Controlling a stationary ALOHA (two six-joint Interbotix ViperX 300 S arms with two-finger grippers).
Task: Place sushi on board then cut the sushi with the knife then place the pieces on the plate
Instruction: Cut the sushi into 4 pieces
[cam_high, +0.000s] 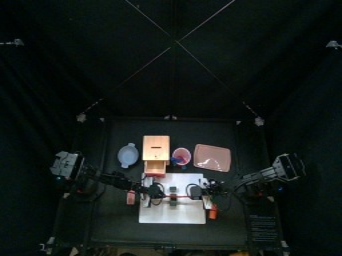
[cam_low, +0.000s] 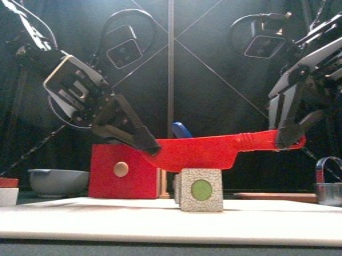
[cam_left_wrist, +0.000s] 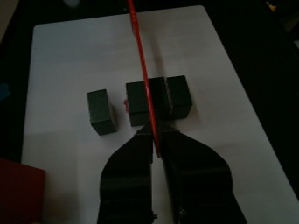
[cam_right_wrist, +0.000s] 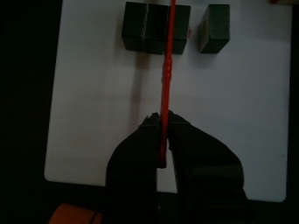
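Note:
Both grippers hold one red toy knife (cam_low: 201, 152) level over the white board (cam_left_wrist: 70, 70). My left gripper (cam_low: 134, 140) is shut on one end and my right gripper (cam_low: 285, 136) on the other. Under the blade stands the dark green sushi roll (cam_low: 201, 188), its end face showing a green centre; the blade sits just at its top. In the left wrist view the knife (cam_left_wrist: 138, 52) runs across the roll (cam_left_wrist: 158, 98), and one cut piece (cam_left_wrist: 103, 111) stands apart beside it. The right wrist view shows the same roll (cam_right_wrist: 146, 26) and loose piece (cam_right_wrist: 216, 24).
Behind the board stand the wooden box with a red drawer front (cam_low: 118, 170), the blue-grey bowl (cam_low: 56, 180) to its left, a red cup (cam_high: 181, 155) holding a blue knife (cam_low: 181, 130), and the pink tray (cam_high: 211, 156) at the right.

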